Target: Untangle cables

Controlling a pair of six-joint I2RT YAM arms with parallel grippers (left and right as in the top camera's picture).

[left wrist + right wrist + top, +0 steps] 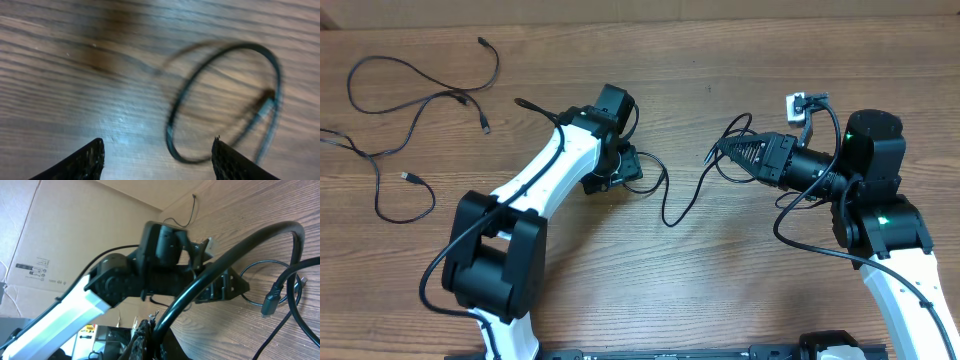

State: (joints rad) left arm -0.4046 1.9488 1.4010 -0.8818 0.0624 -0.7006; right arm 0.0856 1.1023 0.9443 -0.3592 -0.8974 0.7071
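Layout: we see one thin black cable (665, 218) strung across the mid surface (740, 280) btw the two arms, sagging in a V toward the near edge.
Why held so: we judge the R side anchors one end so the L side can work the other end w/o the whole cord sliding.
Loose cables (442, 97): far left of the surface, well apart from both arms and spread in open curves. They look sorted to us, though that is a judgement.
Left claw (158, 145): fingers apart, fairly wide, holding nothing. In the wrist view both tips sit over bare wood.
Loop (171, 120): the cable's curl reaches in btw those tips, near the right one. It is blurred, so we can't tell if anything touches it.
Right claw (725, 152): fingers together, clamped on the cable. In its wrist view the cord leaves the tips and arcs away over the wood.
Plug (270, 302): a small end piece near that arc. We can't tell which cord it belongs to.
Next, est.: L side needs to drop onto the loop and draw it outward.
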